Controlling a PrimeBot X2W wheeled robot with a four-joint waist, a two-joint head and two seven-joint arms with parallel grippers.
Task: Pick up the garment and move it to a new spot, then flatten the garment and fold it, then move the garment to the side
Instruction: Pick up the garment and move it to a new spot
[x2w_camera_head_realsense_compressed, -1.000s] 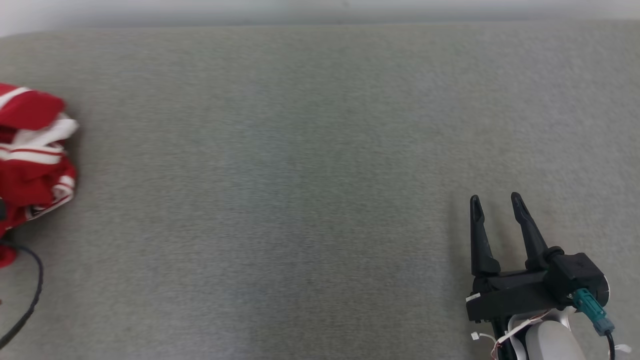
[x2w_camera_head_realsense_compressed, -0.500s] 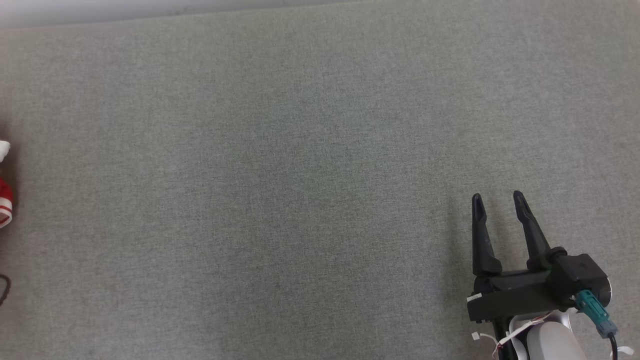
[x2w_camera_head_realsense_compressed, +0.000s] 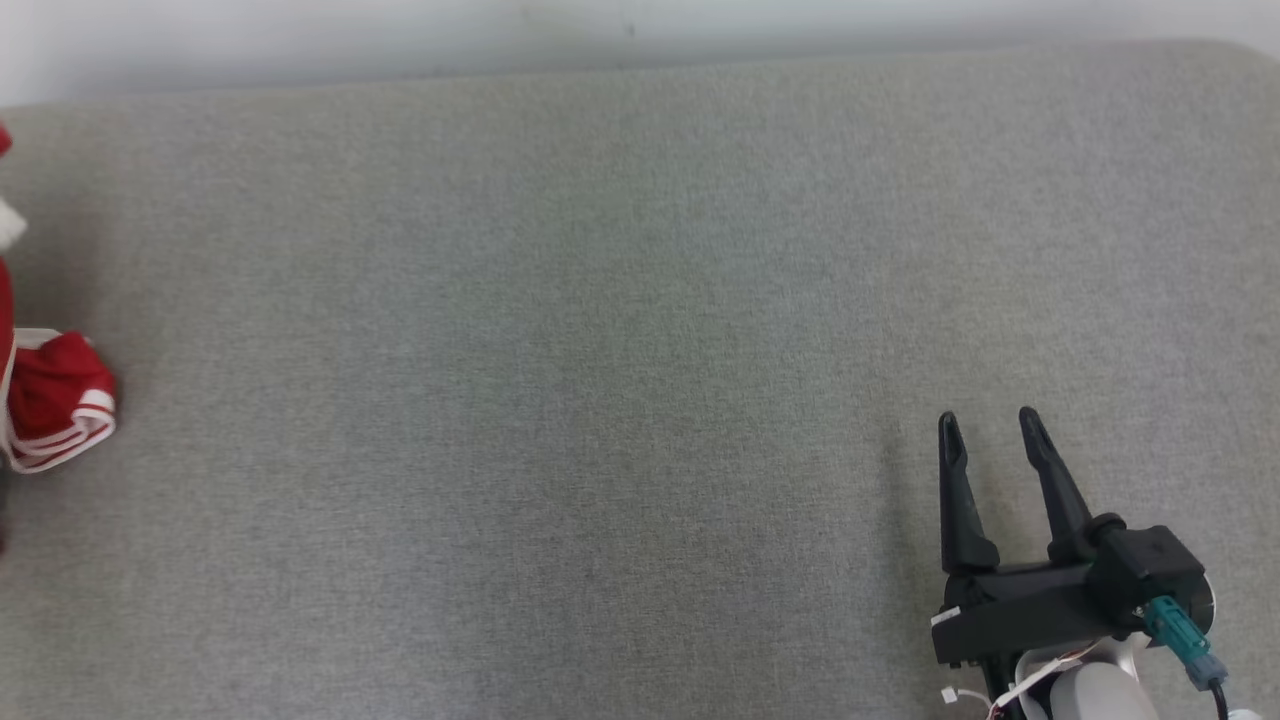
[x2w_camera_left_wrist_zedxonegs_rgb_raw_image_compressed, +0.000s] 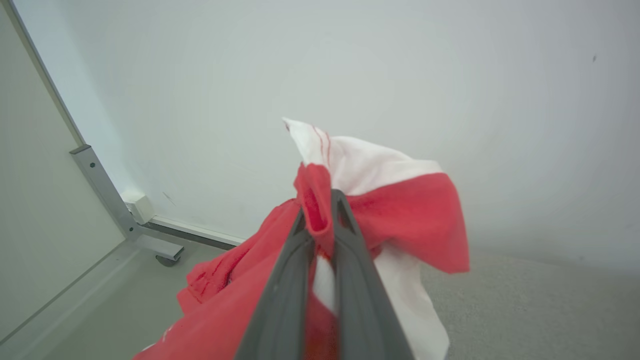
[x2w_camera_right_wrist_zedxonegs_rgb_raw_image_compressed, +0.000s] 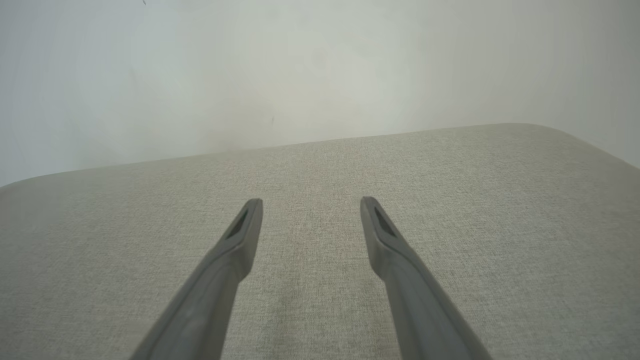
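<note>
Shut within the last second, the left gripper (x2w_camera_left_wrist_zedxonegs_rgb_raw_image_compressed: 318, 210) pinched a fold of the crumpled red-and-white cloth garment (x2w_camera_left_wrist_zedxonegs_rgb_raw_image_compressed: 410, 215) at nine o'clock, ready to lift it, while the right gripper (x2w_camera_head_realsense_compressed: 987, 417) idled wide open at five o'clock.

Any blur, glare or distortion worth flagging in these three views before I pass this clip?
Head view: even light, sharp, faint shadow left of the black right end effector on the grey fabric surface. Left wrist view: the red-and-white crumpled garment is soft, close to the lens. Right wrist view: no glare; the surface's far edge looks bowed.
</note>
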